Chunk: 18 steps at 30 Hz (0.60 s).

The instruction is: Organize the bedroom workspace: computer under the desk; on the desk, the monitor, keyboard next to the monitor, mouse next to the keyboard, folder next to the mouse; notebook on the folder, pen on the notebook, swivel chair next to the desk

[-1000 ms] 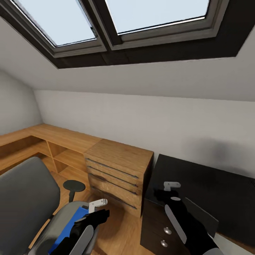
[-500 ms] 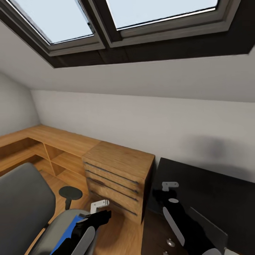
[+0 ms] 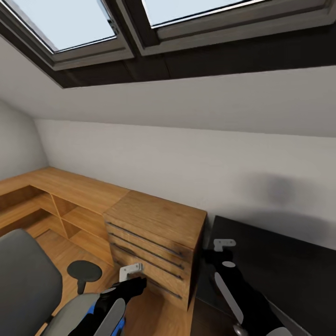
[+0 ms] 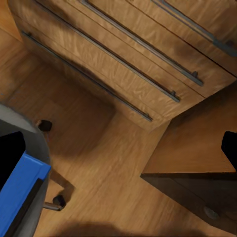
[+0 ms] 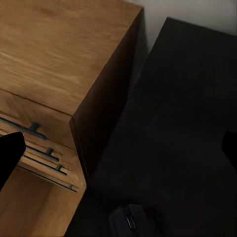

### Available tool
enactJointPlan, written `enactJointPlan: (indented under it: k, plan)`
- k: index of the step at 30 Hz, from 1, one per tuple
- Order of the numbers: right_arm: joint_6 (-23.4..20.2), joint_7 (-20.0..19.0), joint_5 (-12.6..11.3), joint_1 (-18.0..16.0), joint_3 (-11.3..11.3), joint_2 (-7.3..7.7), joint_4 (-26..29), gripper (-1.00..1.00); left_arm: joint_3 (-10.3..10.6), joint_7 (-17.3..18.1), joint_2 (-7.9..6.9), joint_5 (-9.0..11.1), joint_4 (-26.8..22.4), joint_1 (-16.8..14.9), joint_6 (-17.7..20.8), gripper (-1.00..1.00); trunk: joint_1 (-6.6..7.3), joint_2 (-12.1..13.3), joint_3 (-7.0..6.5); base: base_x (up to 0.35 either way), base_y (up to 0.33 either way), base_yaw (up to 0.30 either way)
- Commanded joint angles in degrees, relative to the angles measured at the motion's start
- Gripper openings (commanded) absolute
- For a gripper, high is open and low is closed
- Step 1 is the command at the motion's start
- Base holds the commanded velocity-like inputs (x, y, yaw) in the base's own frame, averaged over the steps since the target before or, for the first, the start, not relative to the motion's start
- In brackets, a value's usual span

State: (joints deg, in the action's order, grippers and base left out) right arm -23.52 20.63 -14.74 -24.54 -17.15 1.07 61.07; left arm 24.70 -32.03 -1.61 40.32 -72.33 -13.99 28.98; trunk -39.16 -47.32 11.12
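A: Two arms are hanging forward, left gripper [image 3: 132,275] and right gripper [image 3: 224,248]; I cannot tell whether either set of fingers is parted or holding anything.

B: Progress?

A: Early, I am judging. Blue folder [image 4: 17,195] is lying on the swivel chair [image 3: 28,284], well apart from the black desk [image 3: 284,261]; moving it is pending.

B: Any writing?

A: None is showing on the wooden drawer unit [image 3: 156,233].
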Motion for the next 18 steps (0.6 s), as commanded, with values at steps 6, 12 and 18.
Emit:
enactJointPlan:
  k: [6,12,18]
  plan:
    - [-0.1,0.3,-0.6,-0.1,-0.3,0.32,0.1,1.00,0.2,-0.6,-0.07,0.6,-1.1,-0.1,0.1,1.00,-0.03,-0.1,0.09,0.056,0.000,0.000]
    - [0.2,0.2,-0.6,-0.1,-0.3,0.37,-1.2,1.00,0.2,-0.6,-0.06,0.7,-3.8,0.0,0.3,1.00,-0.03,-0.1,0.09,0.004,0.000,0.000]
    - [2.3,-2.1,-0.5,-0.2,-0.2,0.36,-6.8,1.00,0.3,-0.6,-0.07,0.7,-7.4,0.0,0.4,1.00,-0.47,-0.9,0.45,0.000,0.000,0.000]
